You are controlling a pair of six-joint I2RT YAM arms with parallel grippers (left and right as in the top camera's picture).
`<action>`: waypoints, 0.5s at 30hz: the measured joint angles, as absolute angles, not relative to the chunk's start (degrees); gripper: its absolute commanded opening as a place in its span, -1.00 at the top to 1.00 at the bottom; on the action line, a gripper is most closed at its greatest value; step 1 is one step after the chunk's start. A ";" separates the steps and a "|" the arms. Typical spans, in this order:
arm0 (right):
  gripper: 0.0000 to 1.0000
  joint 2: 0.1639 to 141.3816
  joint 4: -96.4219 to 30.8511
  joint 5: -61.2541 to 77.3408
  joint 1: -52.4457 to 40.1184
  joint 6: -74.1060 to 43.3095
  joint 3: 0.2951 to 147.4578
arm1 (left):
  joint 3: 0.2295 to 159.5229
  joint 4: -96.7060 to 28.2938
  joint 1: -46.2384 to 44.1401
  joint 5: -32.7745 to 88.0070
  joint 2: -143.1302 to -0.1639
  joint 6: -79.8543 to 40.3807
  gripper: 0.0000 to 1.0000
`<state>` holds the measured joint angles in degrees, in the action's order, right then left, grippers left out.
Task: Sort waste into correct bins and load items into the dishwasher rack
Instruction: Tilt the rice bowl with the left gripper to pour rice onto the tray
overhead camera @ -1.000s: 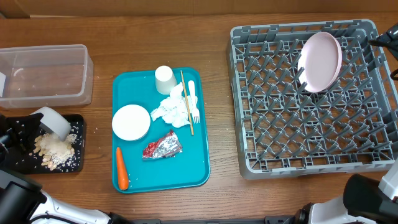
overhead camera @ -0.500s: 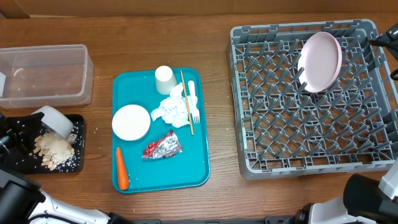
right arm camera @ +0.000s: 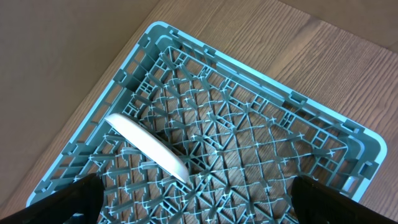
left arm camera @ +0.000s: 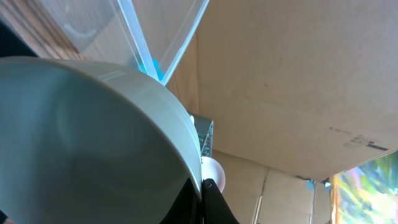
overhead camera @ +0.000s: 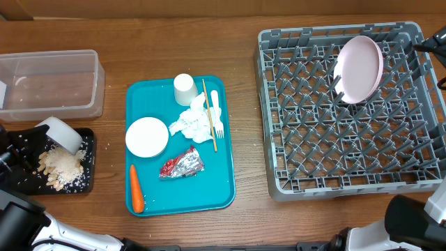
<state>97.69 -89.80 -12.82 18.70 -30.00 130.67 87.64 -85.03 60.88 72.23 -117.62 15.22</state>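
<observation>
One small white bowl, clamped in the left end effector at lower left, has the dishwasher rack way off right, nearer the spread-wide right end effector.

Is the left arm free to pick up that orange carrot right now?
Probably not yet: its gripper grips a white bowl over the black tray. The carrot itself lies uncovered on the teal tray.

Note the matt, grained wood of the table. Your tub is clear, smooth plastic; the rack matt grey moulded plastic; the teal tray smooth plastic. The plate looks glossy, the wrapper crinkled shiny foil, the napkin soft crumpled paper, the stick bare wood.
</observation>
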 measured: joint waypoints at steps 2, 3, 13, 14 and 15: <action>-1.00 97.67 -89.78 -12.84 18.70 -30.02 130.67 | 87.64 -87.05 60.84 72.12 -117.67 16.01 0.92; -1.00 97.69 -89.80 -12.84 18.72 -30.02 130.67 | 87.64 -88.40 60.75 72.07 -117.67 16.78 0.92; -1.00 97.69 -89.80 -12.80 18.70 -30.02 130.67 | 88.07 -95.53 57.74 72.14 -117.05 24.18 0.92; -1.00 97.69 -89.82 -12.82 18.70 -30.02 130.67 | 88.27 -95.59 57.56 72.01 -116.49 24.25 0.92; -1.00 97.69 -89.80 -12.80 18.70 -30.02 130.67 | 88.51 -95.61 57.28 71.99 -115.57 24.25 0.92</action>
<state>97.69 -89.80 -12.80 18.70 -30.02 130.67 88.51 -95.61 57.28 71.99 -115.57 24.25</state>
